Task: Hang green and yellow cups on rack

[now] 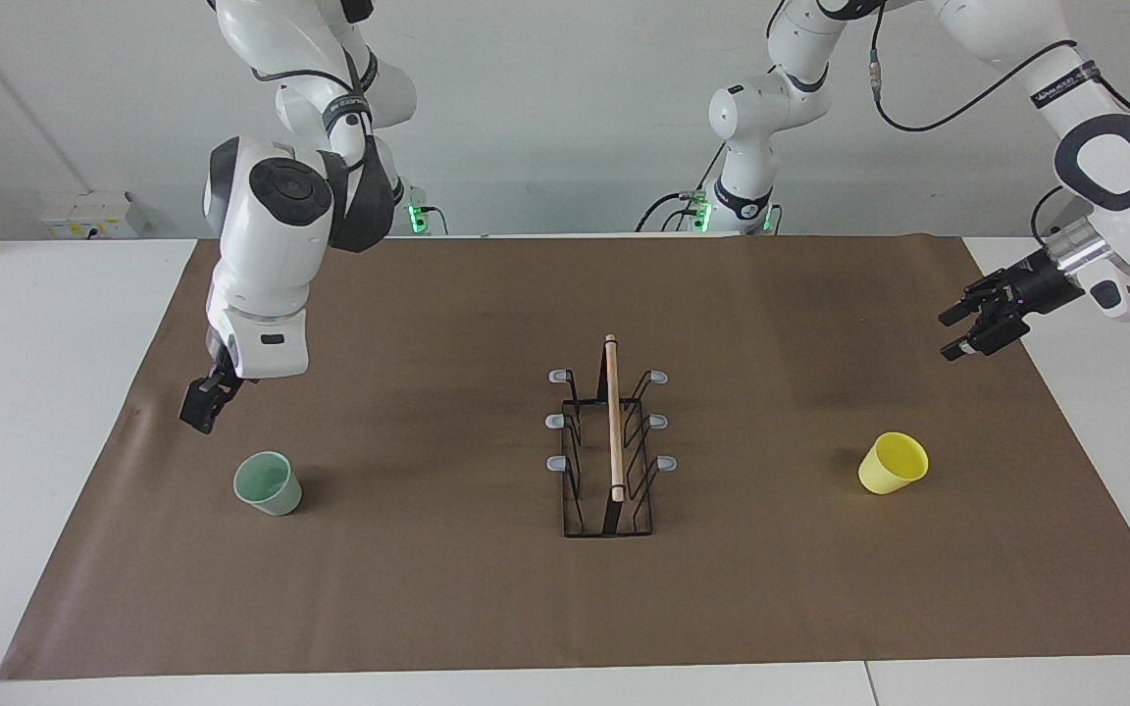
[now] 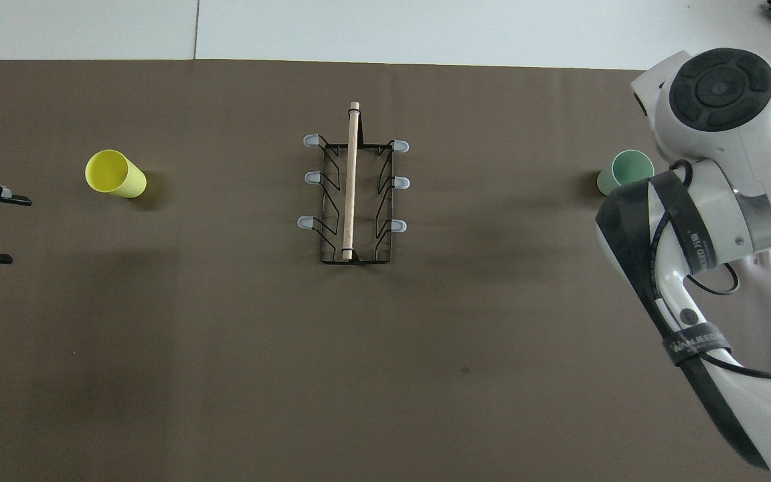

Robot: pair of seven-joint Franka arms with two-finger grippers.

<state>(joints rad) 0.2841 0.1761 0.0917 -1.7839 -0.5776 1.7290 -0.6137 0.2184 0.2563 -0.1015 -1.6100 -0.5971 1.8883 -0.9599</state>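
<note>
On arm band, "WANJIEGD"-like lettering, partly legible

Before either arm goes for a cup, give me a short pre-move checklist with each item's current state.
1. Green cup upright, mouth up: ok.
2. Yellow cup free on the mat, upright: ok.
3. Rack pegs all bare: ok.
4. Left pincer open and empty, raised at the left arm's end of the mat: ok.
5. Right pincer empty, raised beside the green cup: ok.
6. Right pincer finger opening: cannot tell.
</note>
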